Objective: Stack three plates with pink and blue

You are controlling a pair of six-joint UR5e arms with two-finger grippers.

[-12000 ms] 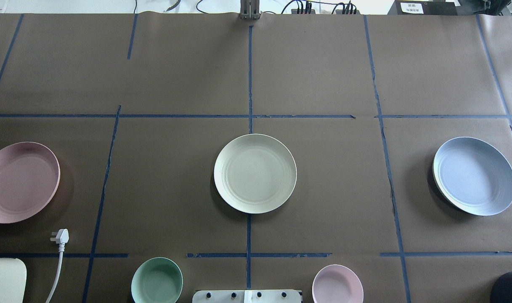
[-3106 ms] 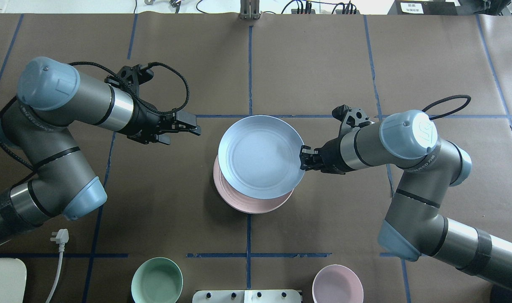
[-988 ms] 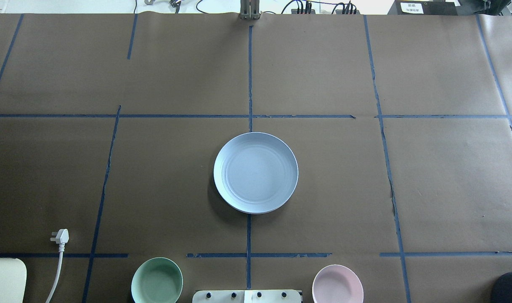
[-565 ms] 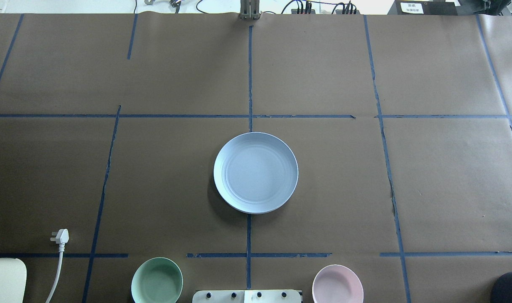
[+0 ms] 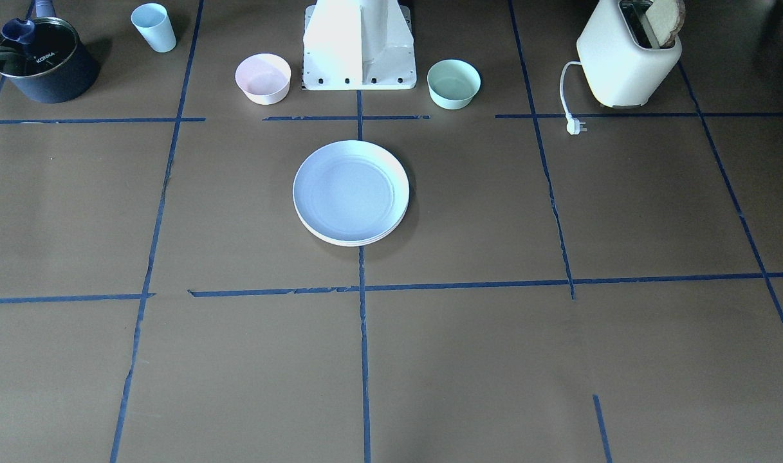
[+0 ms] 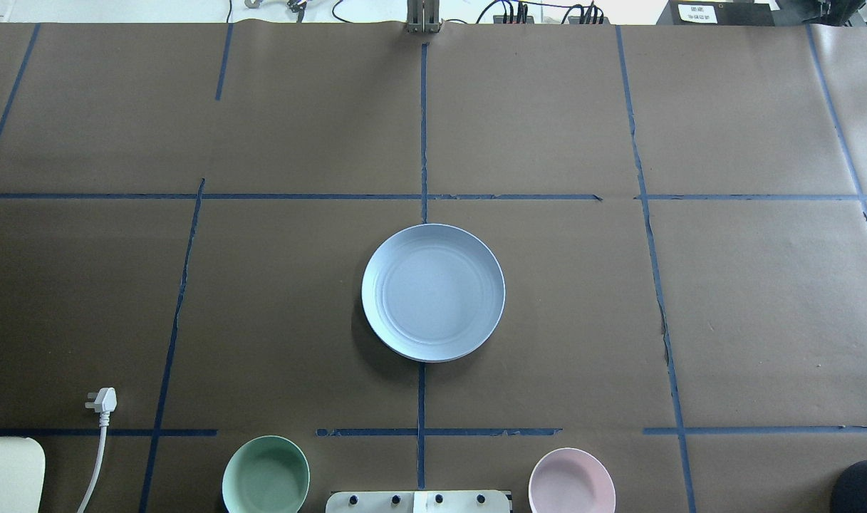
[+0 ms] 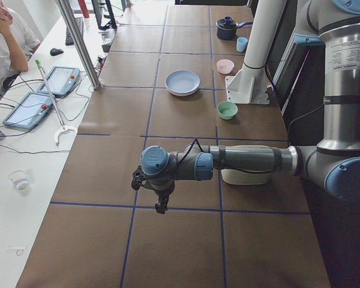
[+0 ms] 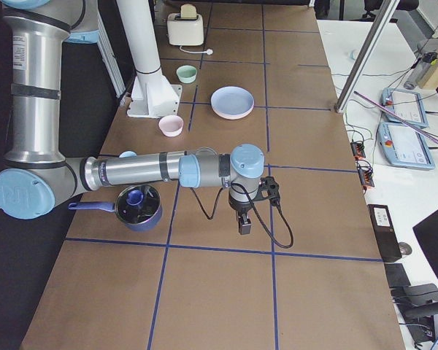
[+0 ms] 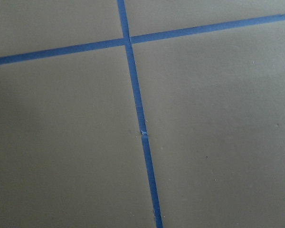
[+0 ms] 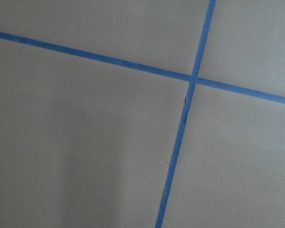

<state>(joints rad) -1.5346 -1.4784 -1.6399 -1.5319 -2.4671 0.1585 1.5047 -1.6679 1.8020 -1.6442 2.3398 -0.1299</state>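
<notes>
Stack (image 6: pixel 433 293): three plates lie nested at the middle of the desk (image 5: pixel 558 360). They sit on the centre tape line (image 5: pixel 363 360), straight out from my base (image 5: pixel 359 45).
Blue plate (image 5: pixel 349 190): it is on top, lying flat with its face up, and nothing rests on it.
Cream plate (image 5: pixel 340 242): only its pale rim shows, under the blue edge on the operators' side.
Pink plate: it is hidden in the stack, and I cannot pick out its rim for certain.
Around the stack: there is only brown paper and tape on every side, with nothing touching or leaning on it.
Pink bowl (image 5: pixel 263 78): it stands upright just beside my base on my right, showing a bare inside.
Mint bowl (image 5: pixel 453 83): it stands upright just beside my base on my left, showing a bare inside.
Toaster (image 5: pixel 626 61): it is at my far left with a slice of bread (image 5: pixel 666 13) standing in its slot. Its plug (image 5: pixel 576 127) lies loose on the desk.
Pot (image 5: pixel 40 61): it is at my far right, dark, with a glass lid on.
Cup (image 5: pixel 154 27): it is pale blue and upright, near the pot.
Left end effector (image 7: pixel 161 206): it points down over a tape crossing at the desk's left end, well apart from the stack. I cannot tell whether it is open or closed.
Right end effector (image 8: pixel 243 224): it points down near a tape crossing at the desk's right end, beyond the pot and well apart from the stack. I cannot tell its state either.
</notes>
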